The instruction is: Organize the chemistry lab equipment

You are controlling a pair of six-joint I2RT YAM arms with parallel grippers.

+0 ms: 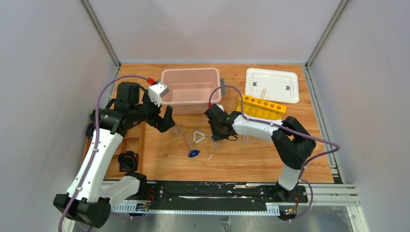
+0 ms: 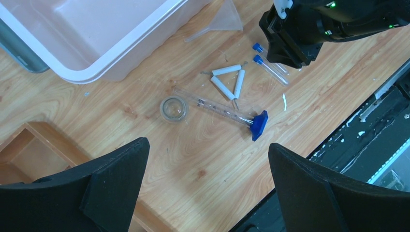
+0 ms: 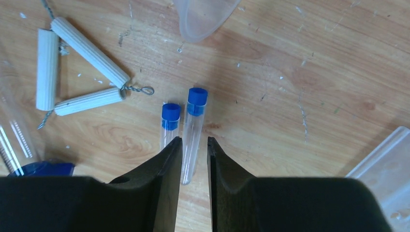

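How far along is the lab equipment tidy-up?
Barely begun: the pink bin looks empty. The right gripper has its jaws astride one blue-capped tube, not clearly gripping. The left gripper hangs open. Loose on the table: second tube, white triangle, funnel, beaker, blue clip.

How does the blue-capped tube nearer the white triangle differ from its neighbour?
The nearer tube lies outside the right gripper and is partly hidden behind it. The neighbour tube lies in the gap between its fingers. The neighbour tube's cap also reaches closer to the funnel. Both are clear, blue-capped, lying flat and nearly parallel.
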